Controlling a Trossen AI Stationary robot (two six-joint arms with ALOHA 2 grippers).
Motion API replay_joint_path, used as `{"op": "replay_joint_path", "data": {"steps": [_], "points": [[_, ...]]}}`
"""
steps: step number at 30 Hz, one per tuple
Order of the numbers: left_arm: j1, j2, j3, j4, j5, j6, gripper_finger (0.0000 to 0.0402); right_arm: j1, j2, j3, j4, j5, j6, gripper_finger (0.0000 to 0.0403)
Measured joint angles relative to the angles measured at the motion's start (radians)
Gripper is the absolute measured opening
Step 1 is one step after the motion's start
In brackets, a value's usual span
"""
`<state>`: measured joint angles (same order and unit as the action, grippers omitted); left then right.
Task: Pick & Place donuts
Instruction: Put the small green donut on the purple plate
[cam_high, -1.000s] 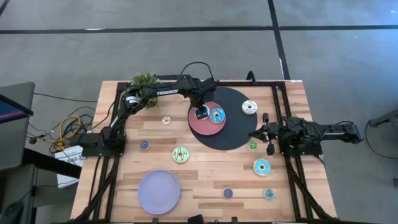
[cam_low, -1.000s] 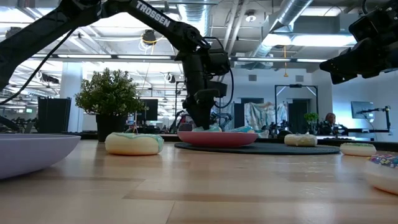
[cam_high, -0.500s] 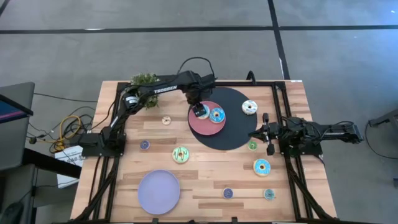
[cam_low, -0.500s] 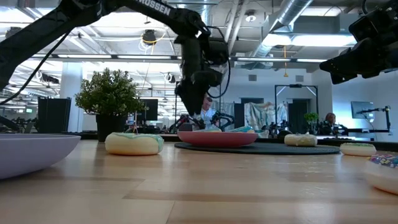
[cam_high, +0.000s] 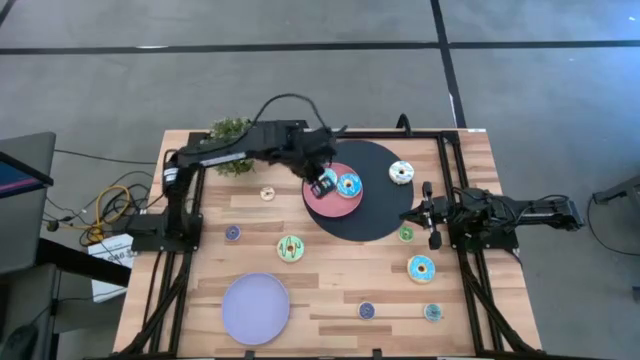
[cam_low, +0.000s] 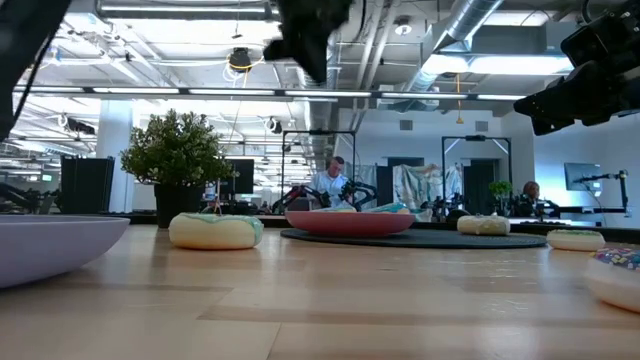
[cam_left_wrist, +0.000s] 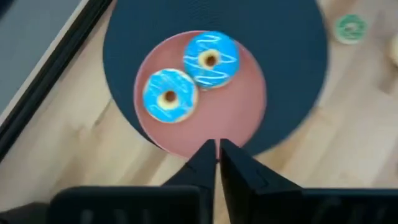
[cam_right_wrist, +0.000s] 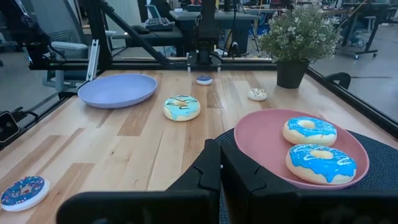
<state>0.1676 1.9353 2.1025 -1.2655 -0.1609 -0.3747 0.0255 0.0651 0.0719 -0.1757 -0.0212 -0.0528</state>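
High view is giving you the left end effector (cam_high: 323, 184) hanging above the pink plate (cam_high: 330, 203) near the counter's (cam_high: 330, 290) centre, and your left wrist view is showing its fingers (cam_left_wrist: 202, 163) pressed together with nothing between them. Two blue donuts (cam_left_wrist: 170, 95) (cam_left_wrist: 211, 59) are lying side by side on that plate, which is resting on the black round mat (cam_high: 385, 215). A white donut (cam_high: 401, 172) is sitting on the mat at about 2 o'clock from the plate. A green-and-cream donut (cam_high: 290, 248) is lying on the bare wood at about 7 o'clock from the plate, and the lavender plate (cam_high: 255, 308) is sitting farther out the same way. You are seeing the right end effector (cam_high: 428, 215) waiting at the mat's 3 o'clock edge, its fingers (cam_right_wrist: 208, 165) closed on nothing. Another blue-iced donut (cam_high: 421, 267) is lying at 6 o'clock from it.
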Motion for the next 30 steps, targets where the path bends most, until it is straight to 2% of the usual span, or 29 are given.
{"op": "replay_joint_path", "data": {"steps": [3, 6, 9, 12, 16, 19, 22, 24, 27, 30], "points": [[-0.081, -0.036, 0.000, -0.020, -0.031, -0.058, 0.0010, 0.000, 0.000, 0.000, 0.001, 0.000, 0.000, 0.0000], [-0.150, -0.046, 0.000, -0.065, 0.032, -0.080, 0.0009, 0.000, 0.000, 0.000, 0.002, 0.000, 0.000, 0.0000], [-0.207, -0.040, 0.000, -0.088, 0.065, -0.022, 0.0002, 0.000, 0.000, 0.000, 0.003, 0.000, 0.000, 0.0000], [-0.243, -0.013, -0.003, -0.021, 0.007, 0.026, 0.0002, 0.000, 0.000, -0.002, 0.016, -0.002, 0.003, 0.0000], [-0.268, 0.017, -0.028, 0.108, -0.014, 0.066, 0.0000, -0.001, 0.000, -0.004, 0.067, -0.002, 0.171, 0.0000], [-0.273, 0.015, -0.066, 0.130, -0.050, 0.124, 0.0000, 0.001, 0.001, -0.004, 0.178, -0.001, 0.273, 0.0000], [-0.272, -0.013, -0.150, 0.144, -0.089, 0.142, 0.0000, 0.019, 0.008, -0.001, 0.351, 0.033, 0.252, 0.0000], [-0.271, -0.053, -0.236, 0.206, -0.089, 0.158, 0.0000, 0.035, 0.058, 0.037, 0.386, 0.128, 0.220, 0.0000], [-0.272, -0.128, -0.416, 0.351, -0.052, 0.169, 0.0000, 0.061, 0.179, 0.147, 0.315, 0.270, 0.210, 0.0000], [-0.270, -0.241, -0.634, 0.570, 0.004, 0.190, 0.0000, 0.084, 0.355, 0.300, 0.176, 0.344, 0.226, 0.0000]]}}
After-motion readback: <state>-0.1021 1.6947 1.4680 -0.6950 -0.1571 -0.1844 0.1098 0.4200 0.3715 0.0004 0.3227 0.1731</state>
